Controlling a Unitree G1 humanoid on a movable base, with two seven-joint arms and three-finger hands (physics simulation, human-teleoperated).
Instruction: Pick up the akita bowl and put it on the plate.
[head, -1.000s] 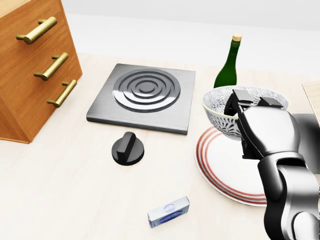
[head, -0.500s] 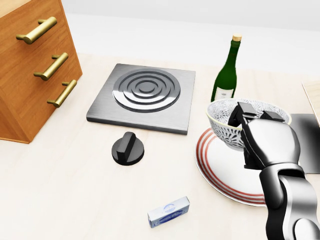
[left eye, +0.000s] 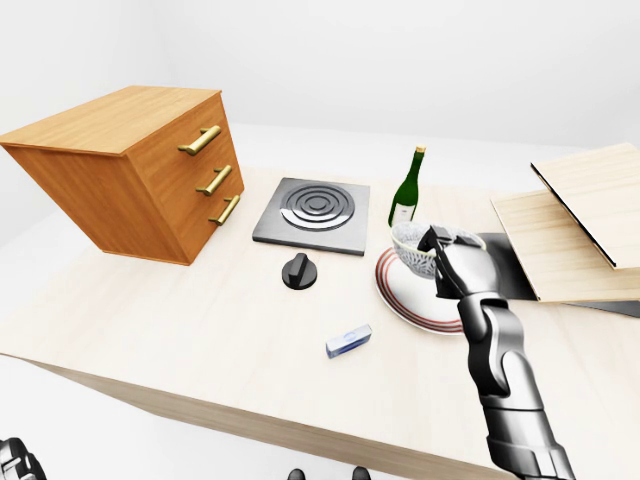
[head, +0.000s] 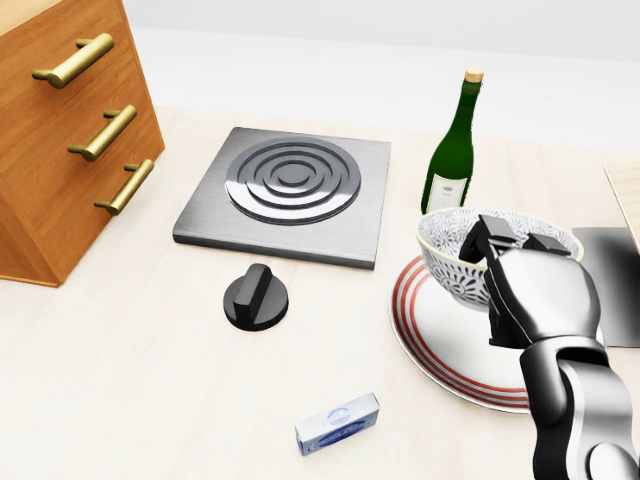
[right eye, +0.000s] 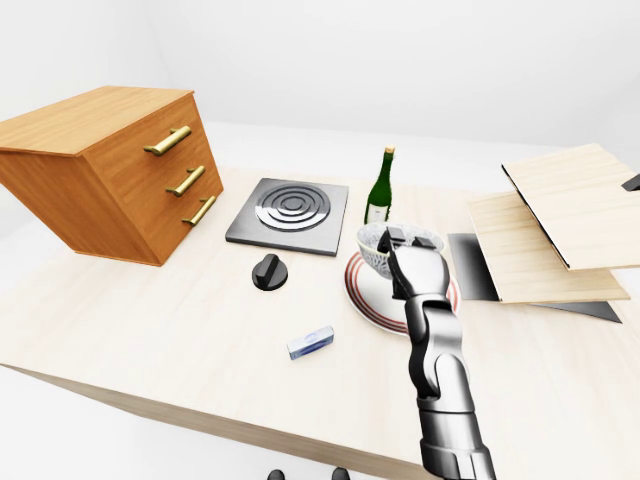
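The akita bowl (head: 455, 268), white with a dark pattern, hangs low over the upper part of the red-ringed white plate (head: 445, 345) at the right of the head view. I cannot tell whether its foot touches the plate. My right hand (head: 497, 240) comes up from the bottom right and is shut on the bowl's near rim, with fingers inside and outside the wall. The right side of the bowl is hidden behind that hand. A dark shape at the bottom left corner of the left-eye view may be my left hand (left eye: 14, 462); its fingers do not show clearly.
A green wine bottle (head: 452, 150) stands just above the bowl. Left of the plate lie a grey burner plate (head: 290, 190), a black knob (head: 256, 298) and a small blue-white box (head: 337, 423). A wooden drawer cabinet (head: 60, 130) stands far left, wooden boards (left eye: 580, 220) far right.
My right hand has lowered the bowl toward the plate and carried it slightly right. More of the bottle's label shows above the rim. The other things are unmoved.
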